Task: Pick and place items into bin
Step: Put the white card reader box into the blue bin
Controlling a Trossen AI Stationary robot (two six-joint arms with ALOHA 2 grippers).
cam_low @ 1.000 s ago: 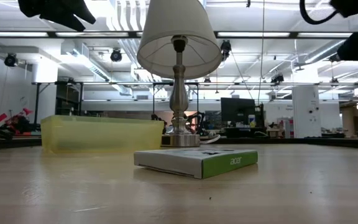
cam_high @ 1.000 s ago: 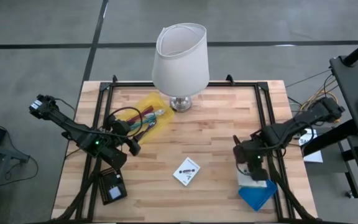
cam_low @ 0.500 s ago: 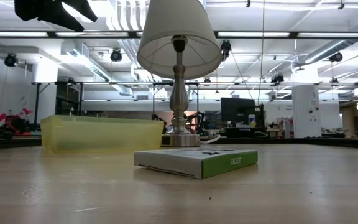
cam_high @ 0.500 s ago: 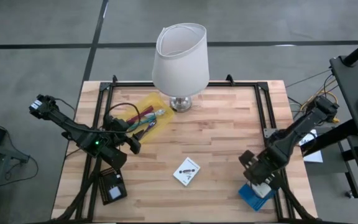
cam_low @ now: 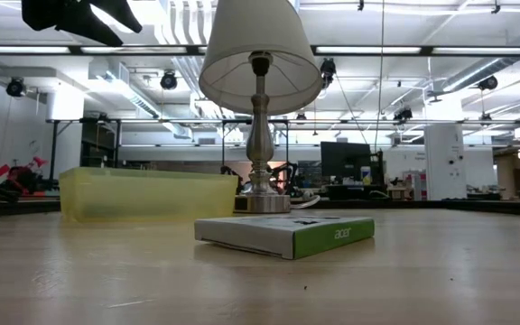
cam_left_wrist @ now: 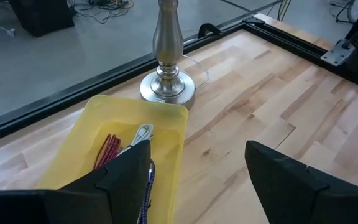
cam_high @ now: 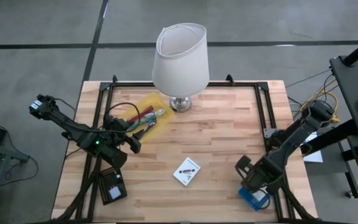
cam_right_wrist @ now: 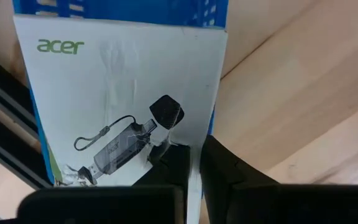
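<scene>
My right gripper hangs over a blue bin at the near right, shut on a white printed Acer box. A second white box lies flat on the table's middle and shows a green side in the low view. My left gripper stands open above the near end of a yellow bin, with nothing between its fingers. The yellow bin holds red and pale cords. My right gripper pinches the white box by one edge between its two shut fingers, coming from above and pointing down. The box's printed face is turned up toward the wrist, over the blue bin. Whether the box touches the bin I cannot tell.
A big white lamp stands at the far middle, its metal foot beside the yellow bin. A small dark box lies at the near left by the black frame rail. Bare wood lies between the lamp and the loose box.
My right gripper has gone toward the table's near edge and down with the white box, rolling its wrist, and now hangs right over the blue bin. My left gripper has rolled a little in place.
</scene>
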